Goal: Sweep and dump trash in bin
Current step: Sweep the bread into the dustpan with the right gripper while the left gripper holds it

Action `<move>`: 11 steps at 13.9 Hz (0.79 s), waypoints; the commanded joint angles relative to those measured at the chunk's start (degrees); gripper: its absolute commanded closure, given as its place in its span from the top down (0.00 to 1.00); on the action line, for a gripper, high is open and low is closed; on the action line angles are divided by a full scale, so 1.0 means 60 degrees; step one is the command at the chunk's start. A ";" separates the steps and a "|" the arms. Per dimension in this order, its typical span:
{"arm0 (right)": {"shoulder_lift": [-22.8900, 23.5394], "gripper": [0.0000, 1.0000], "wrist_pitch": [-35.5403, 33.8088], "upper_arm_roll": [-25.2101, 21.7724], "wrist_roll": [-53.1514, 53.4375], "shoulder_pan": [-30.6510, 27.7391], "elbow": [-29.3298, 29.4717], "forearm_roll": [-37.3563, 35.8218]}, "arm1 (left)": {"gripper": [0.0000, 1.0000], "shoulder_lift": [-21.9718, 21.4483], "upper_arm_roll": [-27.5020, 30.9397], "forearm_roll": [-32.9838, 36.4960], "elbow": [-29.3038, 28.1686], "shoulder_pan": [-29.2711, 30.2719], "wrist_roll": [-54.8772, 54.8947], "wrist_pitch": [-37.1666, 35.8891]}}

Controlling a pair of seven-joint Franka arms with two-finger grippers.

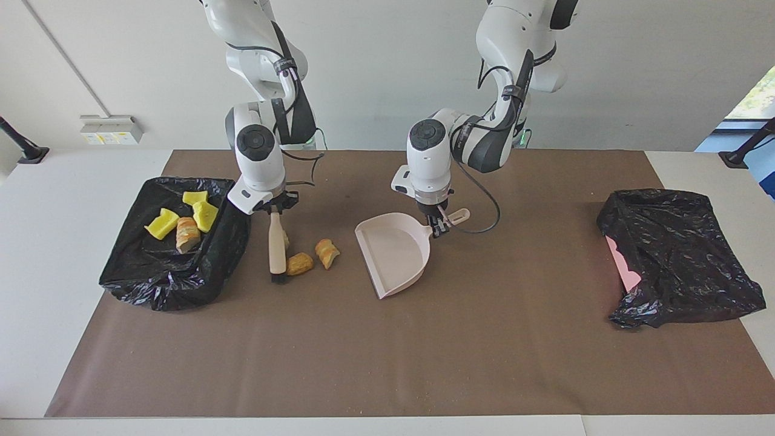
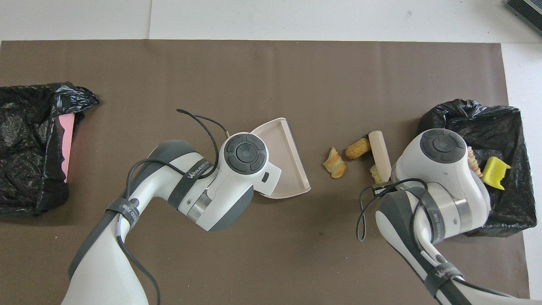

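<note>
Three tan-brown lumps remain loose on the brown mat (image 1: pixel 387 363), toward the right arm's end of the table: one (image 1: pixel 327 253) lies nearest the dustpan, one (image 1: pixel 300 264) touches the brush, and a third (image 2: pixel 374 173) is mostly hidden against the handle. The other four bits, three yellow chunks (image 1: pixel 204 215) and one bread-like lump (image 1: pixel 187 234), already sit in the black-lined bin (image 1: pixel 163 284) at that same end. Your right gripper (image 1: pixel 275 209) is clamped on the top of the brush (image 1: pixel 277 249), bristles down on the mat beside the bin. Your left gripper (image 1: pixel 440 225) is shut on the handle of the pink dustpan (image 1: pixel 392 254), which lies near the middle of the mat with its open lip facing the lumps, a clear gap between. A second black bag (image 1: pixel 678 257) sits unused at the left arm's end. The step in hand looks like sweeping the three lumps into the pan. To do it well, keep the pan's lip pressed flat on the mat so nothing slides under, and bring it closer. Start the brush from the bin side of all three, catching the hidden lump too. Stroke low and slow toward the pan; these lumps look rounded and may roll aside or bounce past the lip.
</note>
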 commanded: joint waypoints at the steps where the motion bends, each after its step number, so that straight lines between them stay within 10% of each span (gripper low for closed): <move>1: 0.0560 0.00 -0.0054 0.0070 -0.0039 0.0362 0.0483 0.1392 | 0.00 -0.0415 0.0124 0.0214 -0.0609 -0.0251 0.0004 -0.0022; 11: 0.0561 0.00 -0.0550 0.0099 0.0020 0.1756 0.1098 0.6799 | 0.00 -0.0650 0.0110 0.0390 -0.0784 -0.0354 0.0004 -0.0859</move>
